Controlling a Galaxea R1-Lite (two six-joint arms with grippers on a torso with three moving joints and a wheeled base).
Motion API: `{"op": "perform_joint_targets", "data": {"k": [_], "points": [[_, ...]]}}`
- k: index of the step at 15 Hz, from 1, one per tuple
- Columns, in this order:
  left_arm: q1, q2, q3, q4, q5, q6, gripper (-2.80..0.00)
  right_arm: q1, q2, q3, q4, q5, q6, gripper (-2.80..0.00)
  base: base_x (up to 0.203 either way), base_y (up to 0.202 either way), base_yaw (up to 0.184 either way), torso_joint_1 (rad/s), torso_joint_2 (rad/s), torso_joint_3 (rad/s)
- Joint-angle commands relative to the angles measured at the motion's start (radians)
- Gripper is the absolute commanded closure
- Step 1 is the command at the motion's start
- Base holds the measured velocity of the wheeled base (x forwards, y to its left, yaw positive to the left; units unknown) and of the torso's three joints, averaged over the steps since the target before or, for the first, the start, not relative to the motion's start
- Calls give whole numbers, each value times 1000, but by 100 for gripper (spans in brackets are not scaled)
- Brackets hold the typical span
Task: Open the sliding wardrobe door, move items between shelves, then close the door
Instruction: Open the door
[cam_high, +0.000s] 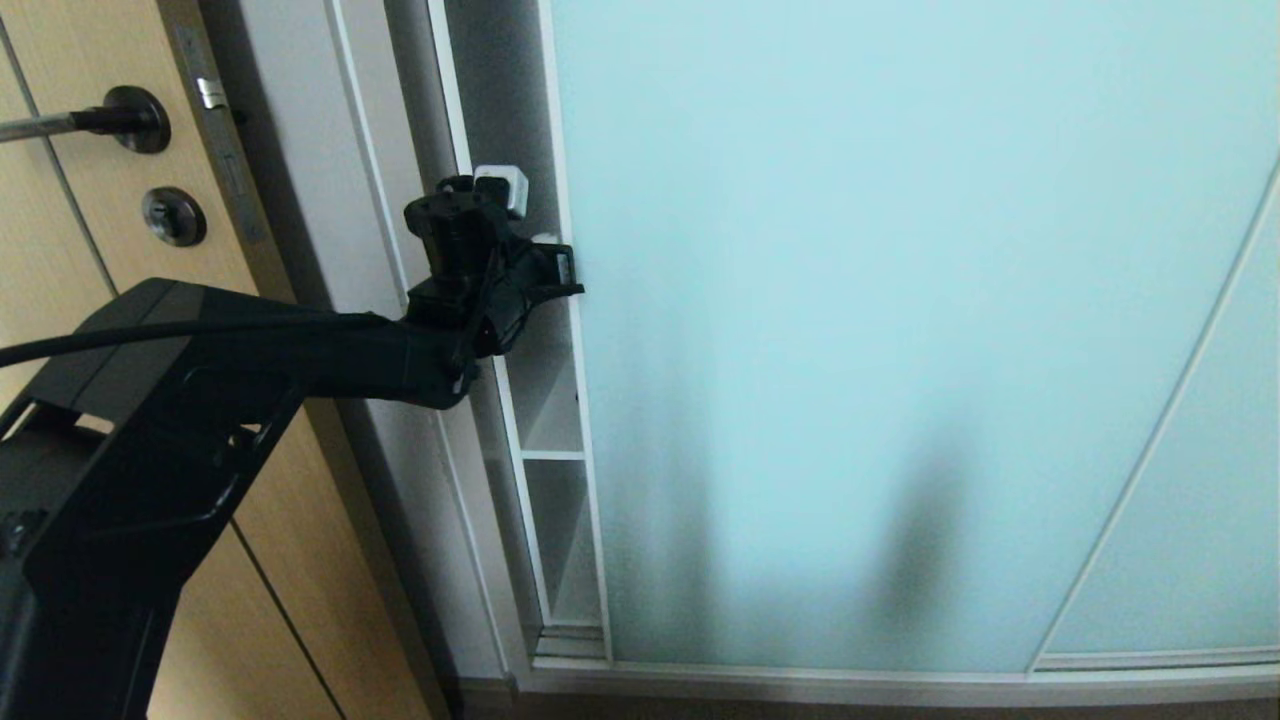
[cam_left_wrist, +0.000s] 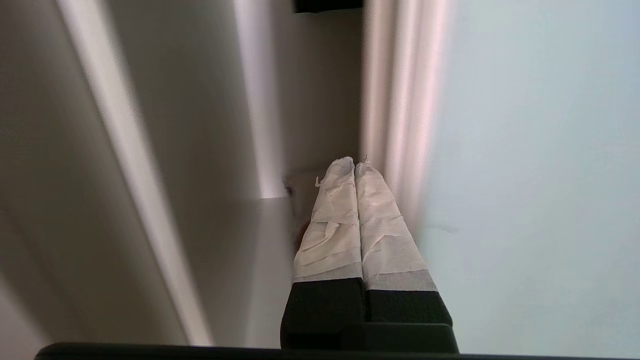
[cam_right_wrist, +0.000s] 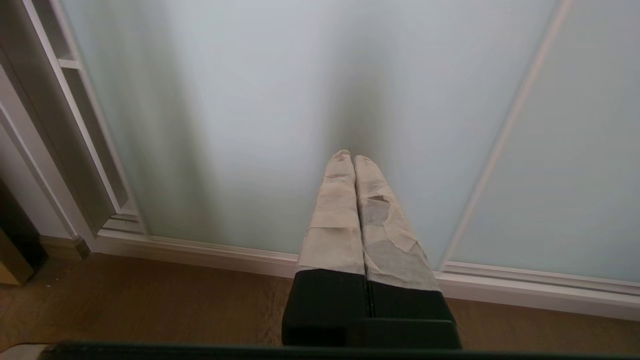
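Head view: left gripper (cam_high: 556, 268) at centre-left of frame, at left edge of door (cam_high: 850, 330), fingers in narrow gap beside frame. Door fills right two-thirds of frame. Shelf (cam_high: 552, 455) visible in gap, lower centre-left. Wood door (cam_high: 90, 200) far left.

Left wrist view: left gripper (cam_left_wrist: 355, 167) pressed shut, taped fingers (cam_left_wrist: 332, 220) together, nothing held, tips beside door edge (cam_left_wrist: 395, 125).

Right wrist view: right gripper (cam_right_wrist: 348, 156) shut, empty, pointing at door (cam_right_wrist: 240, 125) above floor (cam_right_wrist: 150, 305).
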Motion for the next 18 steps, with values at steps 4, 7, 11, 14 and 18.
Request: {"op": "perform_joint_targets", "data": {"k": [4,7,11,14,18], "points": [[-88,-35,29,-6,24,1,0,0,-2,0,-1,0,0,0,0,0,0,0,0,0],[-156,-37,34,-6,35,4,0,0,-2,1,0,0,0,0,0,0,0,0,0,0],[-240,-28,58,-6,36,11,0,0,-2,0,0,0,0,0,0,0,0,0,0,0],[-269,1,72,-51,35,16,0,0,-2,0,0,0,0,0,0,0,0,0,0,0],[-310,23,68,-54,34,23,0,0,-2,0,-1,0,0,0,0,0,0,0,0,0]]}}
